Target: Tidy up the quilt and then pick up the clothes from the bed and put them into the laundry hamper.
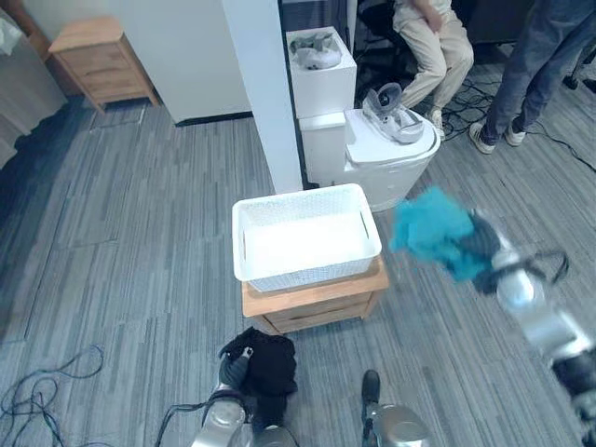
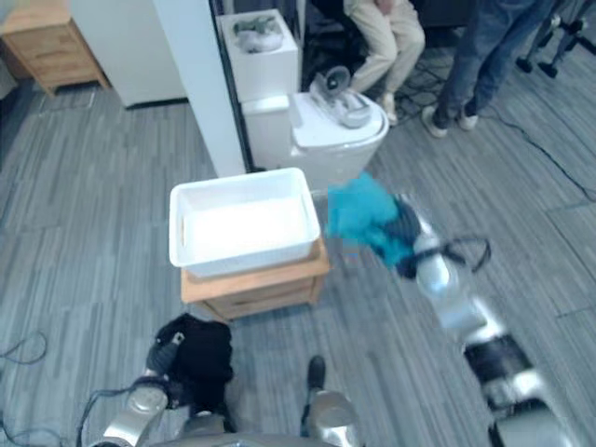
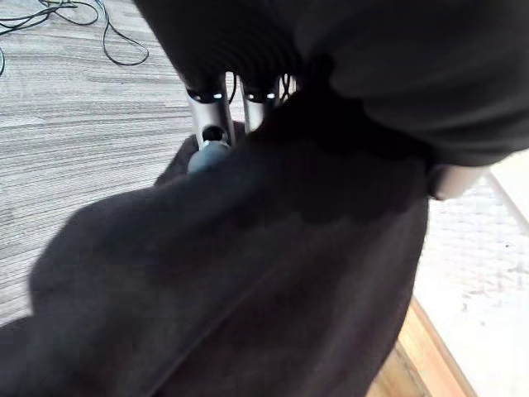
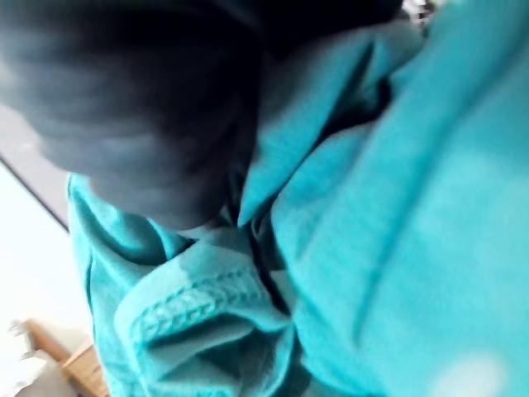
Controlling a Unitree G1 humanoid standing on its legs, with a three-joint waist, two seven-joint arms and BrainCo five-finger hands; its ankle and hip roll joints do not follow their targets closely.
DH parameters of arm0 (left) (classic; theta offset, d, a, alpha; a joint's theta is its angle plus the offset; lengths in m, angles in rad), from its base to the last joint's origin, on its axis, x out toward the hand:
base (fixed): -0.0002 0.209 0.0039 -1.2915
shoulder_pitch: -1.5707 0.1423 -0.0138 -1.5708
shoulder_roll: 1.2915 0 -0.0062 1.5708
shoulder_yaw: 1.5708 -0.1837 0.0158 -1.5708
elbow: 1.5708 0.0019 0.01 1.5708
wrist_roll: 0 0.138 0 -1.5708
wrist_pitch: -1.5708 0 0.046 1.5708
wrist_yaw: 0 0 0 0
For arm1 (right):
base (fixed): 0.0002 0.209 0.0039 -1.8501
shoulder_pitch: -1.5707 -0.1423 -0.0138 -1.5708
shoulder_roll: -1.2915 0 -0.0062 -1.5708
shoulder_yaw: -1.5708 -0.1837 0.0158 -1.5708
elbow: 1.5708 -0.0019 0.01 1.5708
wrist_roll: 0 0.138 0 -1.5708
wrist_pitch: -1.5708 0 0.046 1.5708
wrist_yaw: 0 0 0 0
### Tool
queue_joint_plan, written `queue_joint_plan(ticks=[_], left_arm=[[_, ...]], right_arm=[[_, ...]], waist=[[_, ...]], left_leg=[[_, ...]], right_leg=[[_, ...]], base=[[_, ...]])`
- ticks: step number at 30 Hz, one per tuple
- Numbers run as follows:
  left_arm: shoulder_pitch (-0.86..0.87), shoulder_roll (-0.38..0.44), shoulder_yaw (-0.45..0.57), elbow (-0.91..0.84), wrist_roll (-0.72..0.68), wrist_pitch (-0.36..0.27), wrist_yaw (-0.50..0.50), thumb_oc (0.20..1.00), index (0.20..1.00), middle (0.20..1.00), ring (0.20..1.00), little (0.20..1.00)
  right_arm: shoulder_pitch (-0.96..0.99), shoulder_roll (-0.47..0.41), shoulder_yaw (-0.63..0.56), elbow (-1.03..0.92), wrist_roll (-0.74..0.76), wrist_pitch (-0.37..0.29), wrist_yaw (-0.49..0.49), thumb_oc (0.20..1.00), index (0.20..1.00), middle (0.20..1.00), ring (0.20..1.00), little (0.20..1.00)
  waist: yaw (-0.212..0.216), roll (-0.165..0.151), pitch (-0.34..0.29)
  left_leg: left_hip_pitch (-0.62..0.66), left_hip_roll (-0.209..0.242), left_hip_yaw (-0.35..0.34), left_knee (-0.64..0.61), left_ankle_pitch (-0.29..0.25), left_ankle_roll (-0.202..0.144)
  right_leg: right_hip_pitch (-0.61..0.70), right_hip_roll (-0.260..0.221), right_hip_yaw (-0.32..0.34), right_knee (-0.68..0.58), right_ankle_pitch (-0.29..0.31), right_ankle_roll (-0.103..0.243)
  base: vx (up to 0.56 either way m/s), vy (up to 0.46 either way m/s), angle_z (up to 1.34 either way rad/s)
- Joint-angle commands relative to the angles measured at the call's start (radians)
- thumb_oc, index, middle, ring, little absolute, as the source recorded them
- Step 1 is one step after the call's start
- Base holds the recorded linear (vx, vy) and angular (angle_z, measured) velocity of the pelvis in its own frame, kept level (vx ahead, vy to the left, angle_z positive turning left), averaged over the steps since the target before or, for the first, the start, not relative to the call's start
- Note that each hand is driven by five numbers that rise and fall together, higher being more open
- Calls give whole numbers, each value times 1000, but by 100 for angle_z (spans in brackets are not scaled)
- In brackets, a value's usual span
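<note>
The white laundry hamper (image 1: 307,270) stands on a low wooden stand (image 1: 317,303) in the middle of the floor. To its right, my right hand (image 1: 481,247) holds a teal garment (image 1: 430,228) in the air, level with the hamper's rim and clear of it. The right wrist view has the teal garment (image 4: 372,207) bunched against the hand's dark cover. My left hand (image 1: 233,368) is low in front of the stand, shut on a black garment (image 1: 272,363) that hangs from it. In the left wrist view the fingers (image 3: 207,107) run into the black garment (image 3: 248,273).
A white pillar (image 1: 265,93) rises behind the hamper, with a white round pedestal (image 1: 391,163) and a white box (image 1: 321,70) beside it. A wooden nightstand (image 1: 98,60) is at the far left. One person sits (image 1: 433,47) and another stands (image 1: 540,65) at the far right.
</note>
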Motion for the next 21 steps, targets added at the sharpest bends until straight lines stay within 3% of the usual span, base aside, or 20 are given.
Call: queue_joint_plan(ticks=[1, 6, 12, 15, 16, 17, 21], left_arm=[[-21, 73, -5, -31, -53, -46, 1, 200, 200, 200, 200, 200], [-34, 104, -22, -15, -63, -62, 2, 200, 200, 200, 200, 200], [-45, 135, -20, -40, -81, -83, 16, 200, 200, 200, 200, 200], [-53, 145, -14, -155, -116, -117, 18, 200, 200, 200, 200, 200], [-60, 153, -10, -203, -127, -128, 18, 200, 200, 200, 200, 200], [-67, 161, -9, -231, -132, -138, 18, 200, 200, 200, 200, 200], [-107, 233, 19, -468, -73, -181, 33, 200, 200, 200, 200, 200]], right_arm=[[-193, 0, 84, 70, 21, -39, -35, 200, 200, 200, 200, 200], [-466, 37, 208, 285, 45, -24, -61, 200, 200, 200, 200, 200], [-594, 55, 275, 448, 28, -13, -74, 200, 200, 200, 200, 200], [-603, 64, 292, 550, 16, 0, -77, 200, 200, 200, 200, 200], [-596, 62, 298, 572, 8, -2, -76, 423, 423, 423, 423, 423], [-591, 63, 306, 600, -4, 1, -73, 1000, 1000, 1000, 1000, 1000], [-514, 57, 325, 610, -131, 11, -86, 1000, 1000, 1000, 1000, 1000]], waist=[[63, -72, -49], [112, -68, -25], [146, -40, 19], [156, -21, 29], [155, -18, 32], [156, -15, 35], [147, -1, 38]], left_leg=[[15, -35, -31, 12, -18, -28], [-24, -43, -58, -19, 8, -27], [-99, -42, -96, -30, 41, -42], [-128, -38, -107, -32, 50, -50], [-133, -34, -110, -32, 53, -53], [-137, -31, -111, -32, 57, -57], [-127, -19, -107, -32, 60, -67]], right_leg=[[34, -116, 58, 19, -112, 145], [-20, -119, 49, 46, -111, 139], [-79, -118, 30, 33, -90, 143], [-92, -114, 18, 18, -86, 145], [-94, -111, 17, 16, -85, 145], [-94, -109, 15, 14, -86, 145], [-81, -100, 17, 8, -94, 145]], base=[[13, 9, 37], [-31, 7, 25], [-42, -13, 35], [-14, -15, 29], [-3, -29, 7], [16, -30, 9], [2, -10, 3]])
